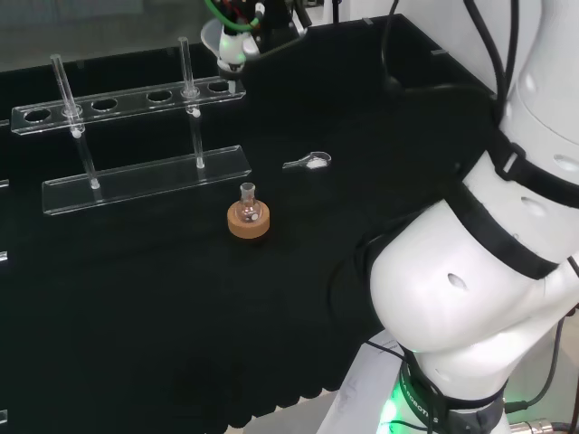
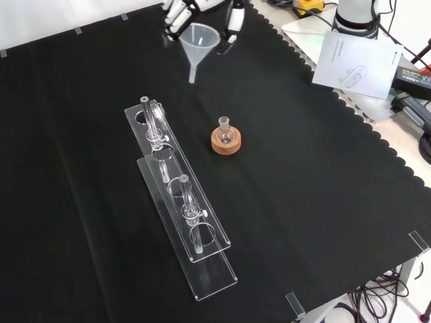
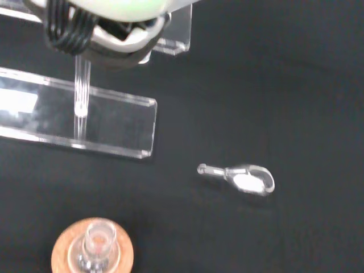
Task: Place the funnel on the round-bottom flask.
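At the far edge of the black-clothed table (image 2: 323, 202) in the front view, the hand (image 2: 176, 15) grips a clear funnel (image 2: 198, 42) by its wide cone, fingers (image 2: 234, 19) curled to either side of the rim, the stem pointing down and clear of the cloth. In the head view the same funnel (image 1: 217, 41) hangs at the top of the picture, above the right end of a clear acrylic rack (image 1: 136, 136), with the hand (image 1: 237, 43) closed around it. The flask (image 2: 225, 133) stands upright in its cork ring (image 2: 225, 142) near the middle of the cloth, well apart from the funnel and nearer the camera in the front view; its neck is open and bare. In the head view the flask (image 1: 248, 206) sits in the cork ring (image 1: 249, 222) just in front of the rack's base plate, near its right end. The rack (image 2: 178, 195) runs lengthwise left of the flask in the front view, and at least two glass tubes (image 2: 155, 121) stand in its holes. A small clear scoop (image 1: 309, 163) lies flat on the cloth to the right of the flask in the head view, apart from it. From the wrist, the scoop (image 3: 242, 178), the rack's base plate (image 3: 85, 125) and the flask's mouth (image 3: 98, 242) over the cork ring (image 3: 62, 250) show below
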You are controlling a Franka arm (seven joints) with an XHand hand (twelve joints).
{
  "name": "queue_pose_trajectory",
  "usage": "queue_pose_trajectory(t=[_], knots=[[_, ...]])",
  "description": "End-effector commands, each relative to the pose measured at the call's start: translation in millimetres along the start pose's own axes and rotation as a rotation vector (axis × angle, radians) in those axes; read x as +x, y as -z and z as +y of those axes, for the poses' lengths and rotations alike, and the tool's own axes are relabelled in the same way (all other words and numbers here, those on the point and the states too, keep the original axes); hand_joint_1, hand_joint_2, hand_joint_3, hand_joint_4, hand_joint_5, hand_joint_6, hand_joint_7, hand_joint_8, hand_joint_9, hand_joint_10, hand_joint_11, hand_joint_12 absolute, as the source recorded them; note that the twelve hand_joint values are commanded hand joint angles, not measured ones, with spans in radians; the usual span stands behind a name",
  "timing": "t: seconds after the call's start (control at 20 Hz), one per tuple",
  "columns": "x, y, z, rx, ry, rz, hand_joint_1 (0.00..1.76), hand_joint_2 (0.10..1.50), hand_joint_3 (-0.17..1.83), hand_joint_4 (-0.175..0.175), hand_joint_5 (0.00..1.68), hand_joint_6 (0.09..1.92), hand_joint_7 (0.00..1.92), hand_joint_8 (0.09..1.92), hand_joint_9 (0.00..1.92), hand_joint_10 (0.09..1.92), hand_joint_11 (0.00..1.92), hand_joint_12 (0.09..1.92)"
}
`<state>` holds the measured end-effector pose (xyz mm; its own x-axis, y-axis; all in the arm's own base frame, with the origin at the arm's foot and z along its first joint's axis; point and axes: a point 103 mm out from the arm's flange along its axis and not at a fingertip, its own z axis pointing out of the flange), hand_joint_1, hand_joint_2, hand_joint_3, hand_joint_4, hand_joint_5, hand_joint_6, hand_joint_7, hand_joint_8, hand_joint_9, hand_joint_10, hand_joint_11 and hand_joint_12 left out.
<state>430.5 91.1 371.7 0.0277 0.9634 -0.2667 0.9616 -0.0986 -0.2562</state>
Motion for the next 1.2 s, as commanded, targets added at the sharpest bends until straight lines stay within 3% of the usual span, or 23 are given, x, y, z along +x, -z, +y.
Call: queue_pose_trajectory(t=[0.05,0.25,0.85,1.2], knots=[[5,-9,-25,0.021,-0.03,0.0,0.67,0.81,0.48,-0.047,0.67,0.68,0.76,0.7,1.05,0.52,0.62,1.24],[9,-19,-32,0.012,-0.027,-0.004,0.67,0.81,0.48,-0.047,0.67,0.68,0.76,0.71,1.05,0.52,0.61,1.24],[38,-63,-38,0.075,0.007,-0.019,0.68,0.81,0.48,-0.047,0.67,0.69,0.75,0.71,1.04,0.52,0.61,1.25],[41,-70,-36,0.087,0.008,-0.028,0.68,0.81,0.49,-0.047,0.67,0.69,0.75,0.72,1.04,0.52,0.61,1.25]])
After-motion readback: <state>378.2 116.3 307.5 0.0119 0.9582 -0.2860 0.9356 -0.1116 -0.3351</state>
